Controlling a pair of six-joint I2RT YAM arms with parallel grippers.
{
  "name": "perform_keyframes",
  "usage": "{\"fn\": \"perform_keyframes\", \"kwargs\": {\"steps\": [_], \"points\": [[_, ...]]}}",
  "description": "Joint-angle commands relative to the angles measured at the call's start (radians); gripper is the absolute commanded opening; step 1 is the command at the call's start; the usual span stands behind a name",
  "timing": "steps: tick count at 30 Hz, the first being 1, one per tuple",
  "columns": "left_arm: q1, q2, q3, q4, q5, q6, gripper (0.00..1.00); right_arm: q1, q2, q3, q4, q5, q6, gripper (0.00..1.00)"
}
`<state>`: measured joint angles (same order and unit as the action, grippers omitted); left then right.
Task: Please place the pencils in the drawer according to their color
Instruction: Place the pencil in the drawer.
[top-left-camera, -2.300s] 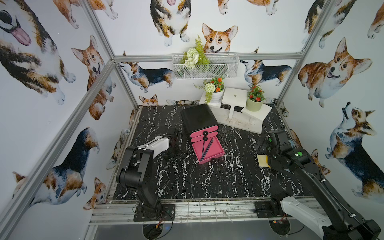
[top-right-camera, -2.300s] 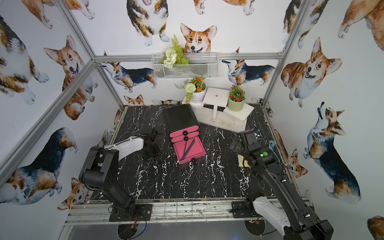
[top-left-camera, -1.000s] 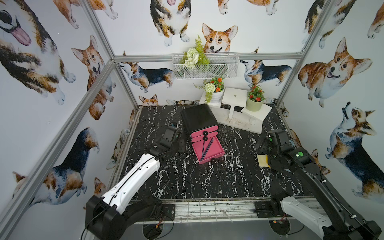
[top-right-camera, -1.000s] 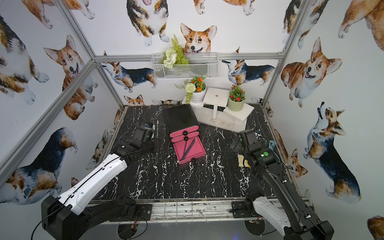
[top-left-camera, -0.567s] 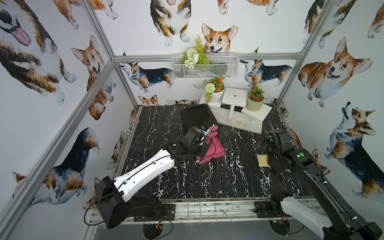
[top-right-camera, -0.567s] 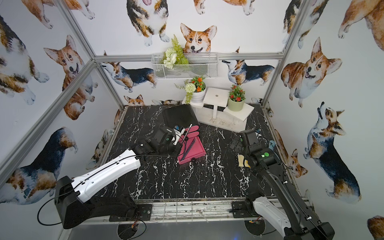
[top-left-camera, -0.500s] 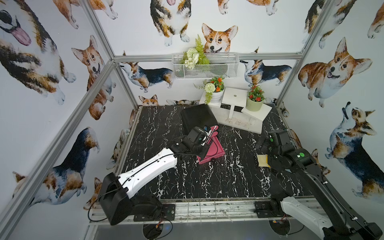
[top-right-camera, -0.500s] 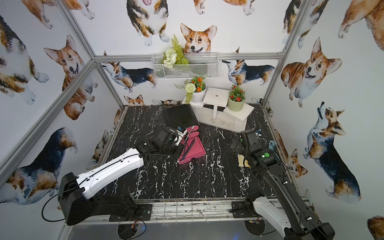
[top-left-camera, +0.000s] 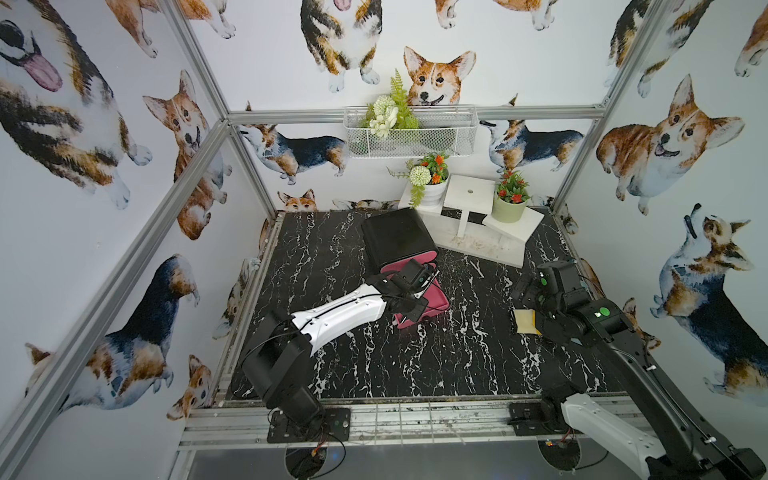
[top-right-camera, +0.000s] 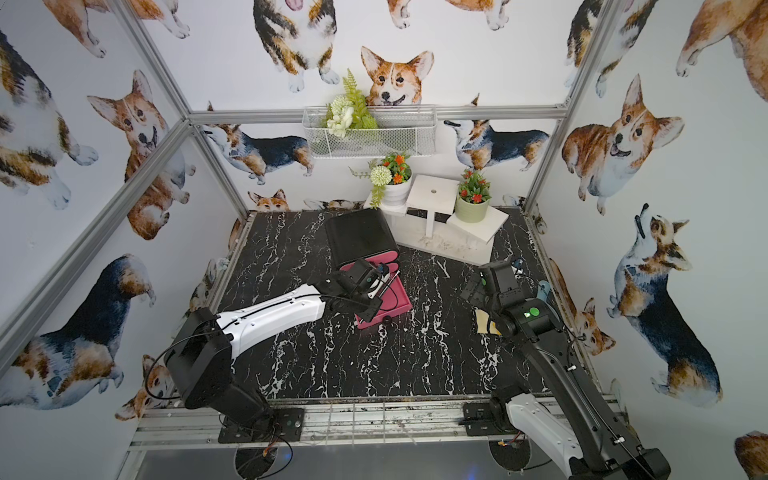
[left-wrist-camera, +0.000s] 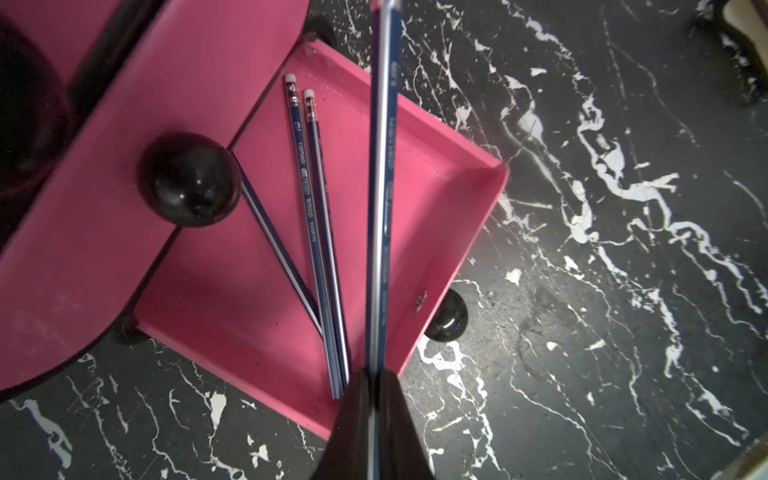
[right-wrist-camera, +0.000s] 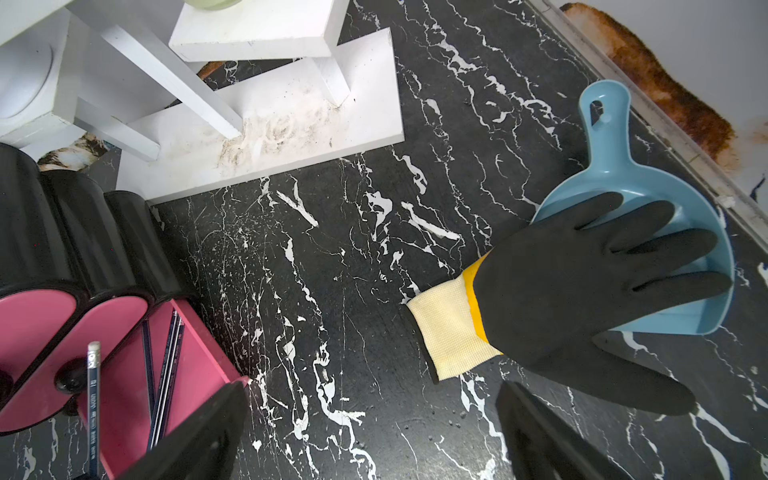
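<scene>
**Left gripper.** My left gripper is clamped on one end of a blue pencil. The shaft reaches out over the open pink drawer. The right wrist view shows its eraser end raised, so it is tilted and not yet laid down.

**Drawer contents.** Three blue pencils lie on the floor: two side by side, and one angled away under the knob of the front above. I see no red or green ones.

**Judgement.** I carry this pencil here because its colour matches. I hold it roughly parallel to the pair so that it drops in without bridging the walls.

**Location.** The drawer unit stands toward the middle of the bench's far edge.

**Right gripper.** My right gripper hangs wide open and empty near the right edge. It is beside a glove that lies over a scoop. I judge it parked clear of the left arm.
</scene>
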<state>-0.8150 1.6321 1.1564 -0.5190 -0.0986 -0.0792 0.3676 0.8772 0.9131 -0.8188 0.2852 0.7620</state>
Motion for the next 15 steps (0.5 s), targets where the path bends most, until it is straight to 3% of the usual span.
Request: {"fn": "perform_keyframes", "kwargs": {"steps": [1,15], "points": [[0.001,0.023,0.021,0.027,-0.046,-0.003,0.0,0.002,-0.004,-0.006,0.004,0.016,0.007,1.0],[0.014,0.13,0.055,0.014,-0.089,-0.056,0.0,0.002,-0.007,-0.011,0.005,0.019,0.003,0.99]]}}
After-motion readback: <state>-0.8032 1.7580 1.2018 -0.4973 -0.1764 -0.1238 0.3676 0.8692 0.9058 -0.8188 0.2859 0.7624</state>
